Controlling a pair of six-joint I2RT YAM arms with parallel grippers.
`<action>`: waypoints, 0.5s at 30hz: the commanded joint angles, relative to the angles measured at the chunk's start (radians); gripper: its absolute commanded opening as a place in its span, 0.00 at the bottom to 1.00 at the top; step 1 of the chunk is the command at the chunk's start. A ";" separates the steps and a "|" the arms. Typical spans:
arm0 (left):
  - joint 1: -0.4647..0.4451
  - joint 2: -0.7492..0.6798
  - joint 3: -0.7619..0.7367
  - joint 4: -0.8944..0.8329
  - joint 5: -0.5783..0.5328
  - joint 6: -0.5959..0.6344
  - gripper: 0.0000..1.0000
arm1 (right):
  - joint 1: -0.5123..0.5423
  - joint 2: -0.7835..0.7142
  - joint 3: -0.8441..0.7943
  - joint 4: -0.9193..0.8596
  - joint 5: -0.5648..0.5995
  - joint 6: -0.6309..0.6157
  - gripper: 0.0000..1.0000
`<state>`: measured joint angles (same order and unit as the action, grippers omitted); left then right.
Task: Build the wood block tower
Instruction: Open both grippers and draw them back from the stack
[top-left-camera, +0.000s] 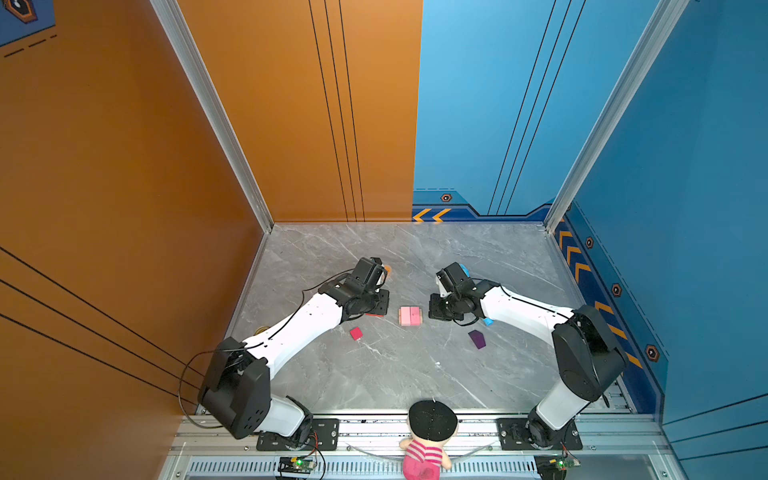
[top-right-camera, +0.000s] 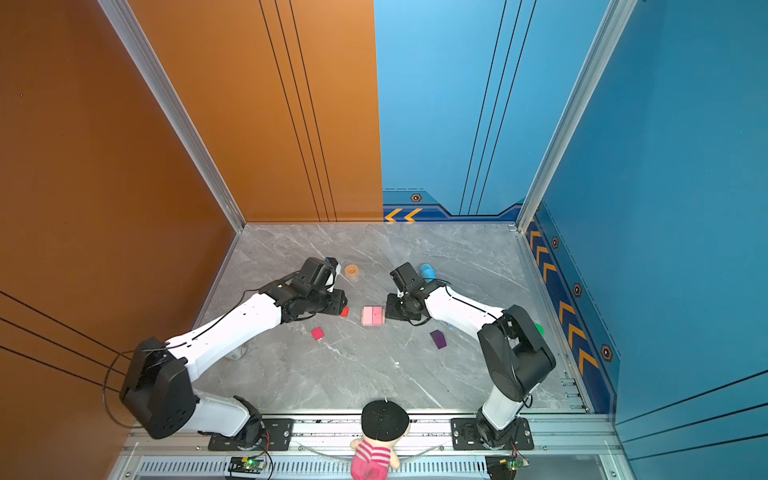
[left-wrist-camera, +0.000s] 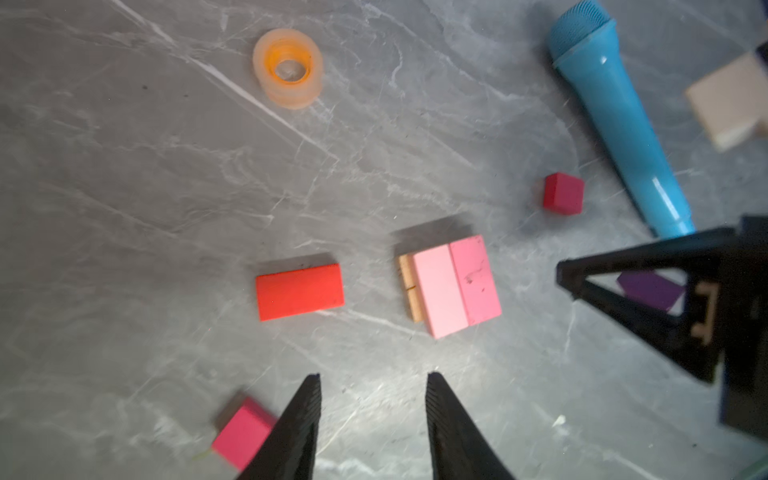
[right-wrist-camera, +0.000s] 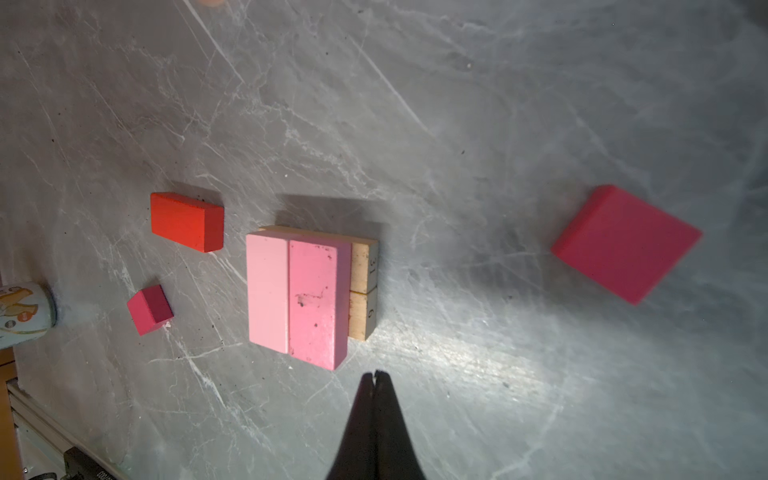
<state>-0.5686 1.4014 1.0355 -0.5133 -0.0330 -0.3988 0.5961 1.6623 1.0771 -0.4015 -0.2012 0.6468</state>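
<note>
Two pale pink bricks (top-left-camera: 410, 316) (left-wrist-camera: 457, 284) (right-wrist-camera: 297, 295) lie side by side on two tan slabs (left-wrist-camera: 409, 286) (right-wrist-camera: 363, 282) in mid-table. A red brick (left-wrist-camera: 300, 291) (right-wrist-camera: 187, 221) lies flat to their left. One magenta cube (top-left-camera: 356, 333) (left-wrist-camera: 243, 432) sits near the left arm, another (left-wrist-camera: 563, 194) (right-wrist-camera: 625, 243) by the right arm. The purple house-shaped piece (top-left-camera: 477, 339) (top-right-camera: 438, 339) lies to the front right. My left gripper (left-wrist-camera: 372, 376) hangs open and empty above the table, short of the stack. My right gripper (right-wrist-camera: 376, 374) is shut on nothing, beside the stack.
A blue microphone-shaped tube (left-wrist-camera: 619, 120) (top-right-camera: 427, 272) lies under the right arm. An orange tape ring (left-wrist-camera: 288, 68) (top-right-camera: 352, 271) sits behind the left wrist. A printed can (right-wrist-camera: 25, 313) stands at the table's left edge. A plush doll (top-left-camera: 428, 440) leans on the front rail.
</note>
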 joint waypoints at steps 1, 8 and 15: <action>0.004 -0.045 -0.075 -0.128 -0.092 -0.031 0.51 | -0.013 -0.042 -0.025 -0.024 0.040 -0.031 0.06; 0.014 -0.079 -0.190 -0.143 -0.100 -0.138 0.60 | -0.036 -0.082 -0.066 -0.010 0.047 -0.047 0.10; 0.021 -0.032 -0.209 -0.143 -0.120 -0.180 0.63 | -0.070 -0.128 -0.117 0.012 0.047 -0.052 0.13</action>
<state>-0.5587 1.3472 0.8436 -0.6369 -0.1184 -0.5415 0.5388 1.5669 0.9829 -0.3992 -0.1787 0.6167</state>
